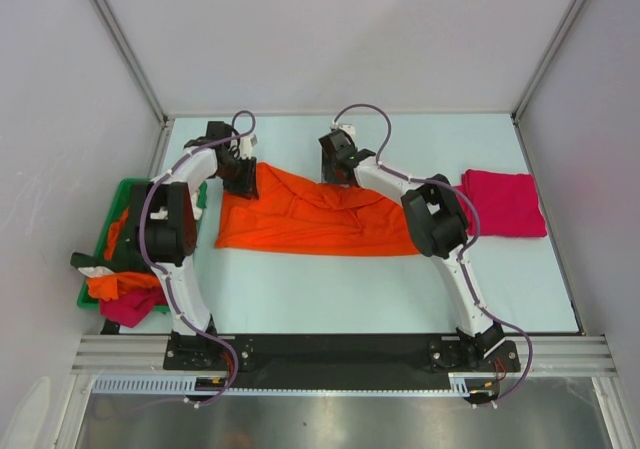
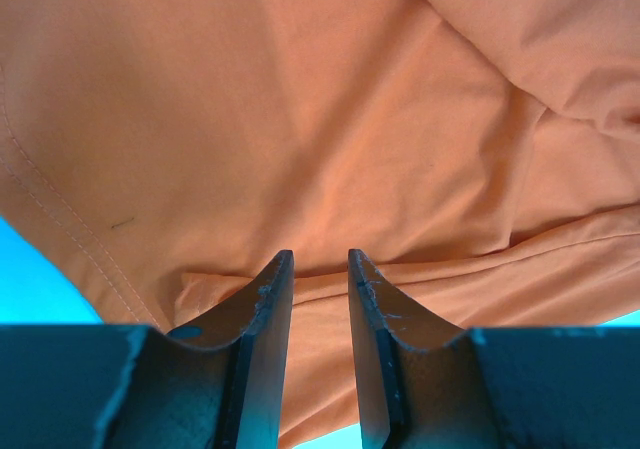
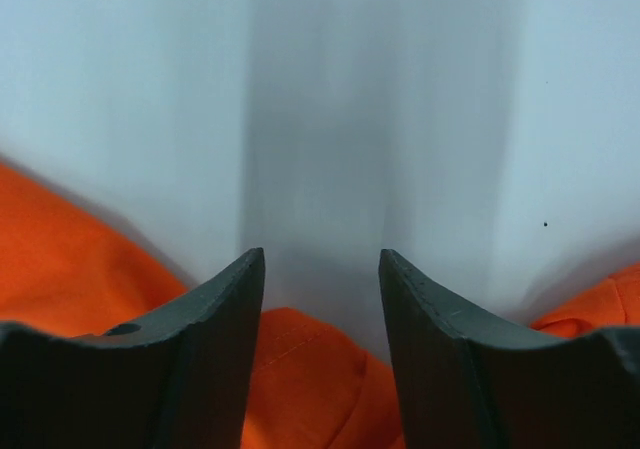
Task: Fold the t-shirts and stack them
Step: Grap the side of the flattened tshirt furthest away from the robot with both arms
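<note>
A bright orange t-shirt (image 1: 310, 219) lies spread and creased on the light blue table. My left gripper (image 1: 243, 176) is at its far left corner. In the left wrist view it (image 2: 320, 257) is narrowly open, with the orange cloth (image 2: 300, 119) lying under and beyond the jaws. My right gripper (image 1: 340, 171) is at the shirt's far edge near the middle. In the right wrist view it (image 3: 321, 254) is open, with an orange hem (image 3: 300, 379) low between the jaws. A magenta-red t-shirt (image 1: 500, 202) lies folded at the right.
A green plastic bin (image 1: 125, 186) stands at the table's left edge, beside the left arm. It holds an orange shirt (image 1: 115, 287), a magenta one (image 1: 130, 311) and dark cloth. Grey walls close in the far side and both sides.
</note>
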Robot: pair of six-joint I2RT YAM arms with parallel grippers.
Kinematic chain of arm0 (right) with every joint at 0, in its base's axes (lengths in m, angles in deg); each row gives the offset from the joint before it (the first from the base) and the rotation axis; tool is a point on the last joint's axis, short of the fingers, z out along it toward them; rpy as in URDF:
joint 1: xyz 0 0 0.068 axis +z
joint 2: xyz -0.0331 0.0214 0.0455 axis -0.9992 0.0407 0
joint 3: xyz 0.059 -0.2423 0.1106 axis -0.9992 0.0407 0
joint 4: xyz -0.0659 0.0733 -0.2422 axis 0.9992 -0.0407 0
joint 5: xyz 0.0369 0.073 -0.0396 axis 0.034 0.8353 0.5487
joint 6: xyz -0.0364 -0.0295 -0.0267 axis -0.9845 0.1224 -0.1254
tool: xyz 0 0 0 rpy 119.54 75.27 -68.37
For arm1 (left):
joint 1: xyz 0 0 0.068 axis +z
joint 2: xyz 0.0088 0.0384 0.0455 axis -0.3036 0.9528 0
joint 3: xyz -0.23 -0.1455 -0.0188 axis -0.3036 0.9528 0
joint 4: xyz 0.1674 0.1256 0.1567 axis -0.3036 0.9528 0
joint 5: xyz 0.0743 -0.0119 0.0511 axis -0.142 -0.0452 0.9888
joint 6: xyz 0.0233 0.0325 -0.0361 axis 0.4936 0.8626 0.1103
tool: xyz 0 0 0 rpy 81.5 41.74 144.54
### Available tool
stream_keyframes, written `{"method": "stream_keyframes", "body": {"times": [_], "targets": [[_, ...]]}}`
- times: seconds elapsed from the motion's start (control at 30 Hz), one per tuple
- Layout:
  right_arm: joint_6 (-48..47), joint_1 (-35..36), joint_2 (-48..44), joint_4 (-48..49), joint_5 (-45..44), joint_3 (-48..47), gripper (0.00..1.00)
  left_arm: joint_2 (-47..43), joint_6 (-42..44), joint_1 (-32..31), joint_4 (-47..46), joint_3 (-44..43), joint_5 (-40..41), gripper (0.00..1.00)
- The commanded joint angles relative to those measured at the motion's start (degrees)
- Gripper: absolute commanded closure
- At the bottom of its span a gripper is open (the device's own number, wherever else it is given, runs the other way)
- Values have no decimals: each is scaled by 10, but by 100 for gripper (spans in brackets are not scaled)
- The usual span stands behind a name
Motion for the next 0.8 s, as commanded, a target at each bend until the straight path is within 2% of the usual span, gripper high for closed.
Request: {"method": "stream_keyframes", "body": {"times": [0.0,0.2,0.23,0.27,0.57,0.77], "targets": [[-4,-3,-20,10,2,1,50,-11,-6,-3,-2,-27,-12,66],[4,-6,-46,20,0,44,79,-9,-8,-3,-1,-29,-12,66],[4,-6,-50,22,-1,49,86,-10,-9,-3,0,-29,-12,66],[6,-7,-61,25,-3,63,100,-10,-7,-4,0,-27,-12,66],[12,1,-173,74,-44,172,100,-27,-6,-4,-1,-13,-13,66],[21,21,-239,72,-45,240,100,-31,-8,-4,-3,-8,-21,66]]}}
